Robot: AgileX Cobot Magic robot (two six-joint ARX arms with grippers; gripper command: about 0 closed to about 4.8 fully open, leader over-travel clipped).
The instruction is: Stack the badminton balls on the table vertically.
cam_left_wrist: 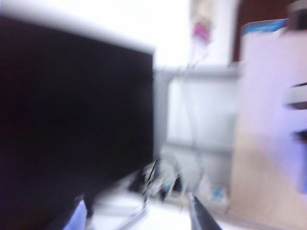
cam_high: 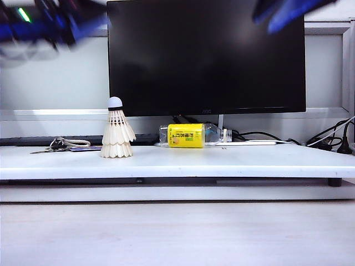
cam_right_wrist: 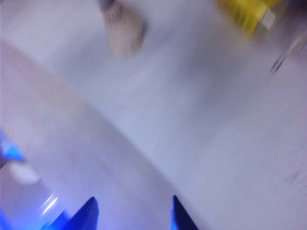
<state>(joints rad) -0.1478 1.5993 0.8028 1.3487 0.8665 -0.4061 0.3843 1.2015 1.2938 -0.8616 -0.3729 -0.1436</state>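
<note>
The badminton balls (cam_high: pixel 117 136) stand as one upright stack on the left of the white table (cam_high: pixel 233 162), cork tip up, one feather cone nested on the other. A blurred pale shape in the right wrist view is the same stack (cam_right_wrist: pixel 125 29). My left gripper (cam_left_wrist: pixel 139 213) is open and empty, raised high, looking toward the monitor. In the exterior view the left arm (cam_high: pixel 50 25) is a blur at the upper left. My right gripper (cam_right_wrist: pixel 133 213) is open and empty above the table. The right arm (cam_high: pixel 288 12) is a blur at the upper right.
A black monitor (cam_high: pixel 206 55) stands behind the table. A clear bottle with a yellow label (cam_high: pixel 191 136) lies on its side right of the stack. Keys (cam_high: pixel 61 145) lie at the left, and cables (cam_high: pixel 327 138) run at the back right.
</note>
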